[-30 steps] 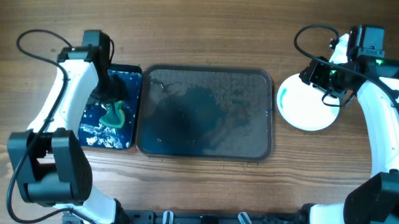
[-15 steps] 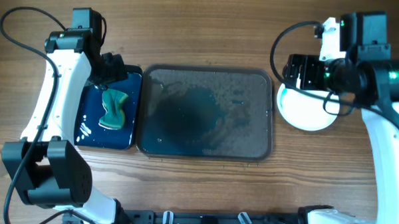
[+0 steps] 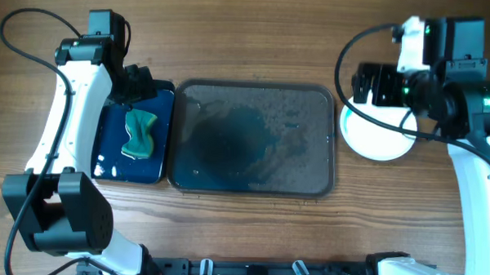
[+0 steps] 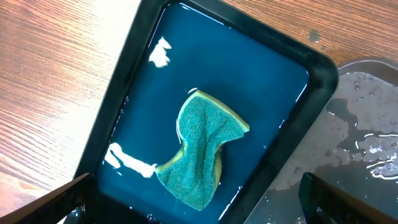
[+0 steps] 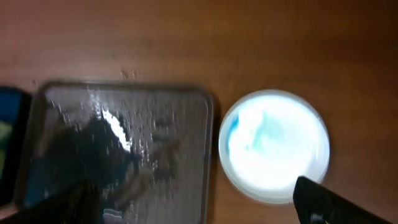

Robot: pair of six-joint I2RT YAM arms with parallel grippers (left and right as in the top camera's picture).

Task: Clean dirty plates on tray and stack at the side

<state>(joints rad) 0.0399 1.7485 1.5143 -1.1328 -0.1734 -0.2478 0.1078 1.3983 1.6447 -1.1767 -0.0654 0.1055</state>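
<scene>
The plates [image 3: 377, 139] are a white stack on the table just right of the tray [image 3: 252, 180]; how many are in the stack I cannot tell. The top plate [image 5: 273, 146] has a faint teal smear on its left part. The tray, also in the right wrist view [image 5: 118, 99], holds no plates, only water and a dark teal stain. My right gripper [image 3: 365, 83] [image 5: 196, 211] is open and empty, high above the plates' far-left edge. My left gripper [image 3: 139, 85] [image 4: 199, 214] is open and empty above the green sponge [image 4: 202, 149].
The green sponge [image 3: 139, 134] lies crumpled in a small glossy black-and-blue tray [image 3: 105, 169] of teal water, touching the big tray's left side. That small tray also shows in the left wrist view [image 4: 311, 68]. Cables loop behind both arms.
My left gripper has risen higher above the sponge and pulled back toward the far edge. My right arm has lifted up and away from the plates. Little has moved in the last half second.
</scene>
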